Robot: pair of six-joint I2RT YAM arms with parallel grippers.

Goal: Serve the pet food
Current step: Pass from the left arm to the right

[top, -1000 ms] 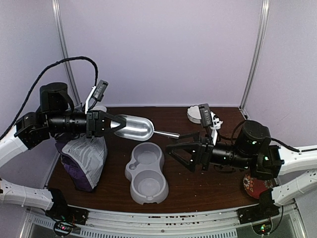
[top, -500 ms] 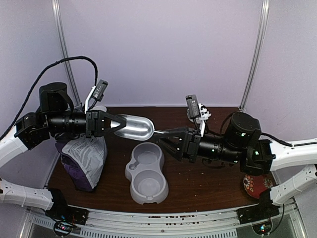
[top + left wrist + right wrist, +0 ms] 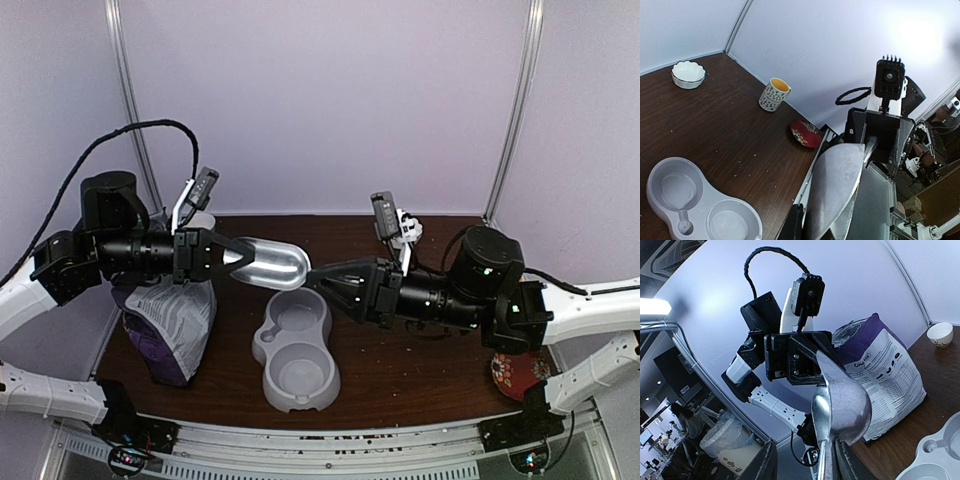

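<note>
1. Closest to the arm bases, a grey plastic double bowl (image 3: 296, 342) lies flat on the dark brown wooden table (image 3: 420, 365), with its two round wells facing up.
2. At the right near edge, a red patterned plate (image 3: 512, 372) shows partly from under the right arm.
3. Left of the double bowl, a purple bag with a pale printed panel (image 3: 165, 318) stands upright beneath the left arm. The pet food itself cannot be made out in any view.
4. Above the table, the left gripper (image 3: 232, 256) is clamped on the front end of a shiny metal scoop (image 3: 270, 263). The scoop is held level in the air, over the far end of the double bowl.
5. The scoop's thin handle points right, into the right gripper (image 3: 322, 283). Its fingers (image 3: 846, 460) are spread and straddle the handle. In the right wrist view one finger sits just beside the handle and the other stands clear of it.
6. Farther back on the right side, a patterned cup with a yellow inside (image 3: 774, 94) stands near the wall.
7. At the far edge sits a white scalloped bowl (image 3: 688, 74), well apart from the double bowl.
8. Behind the bag, in the far left corner, stands a small white cup (image 3: 940, 334).
</note>
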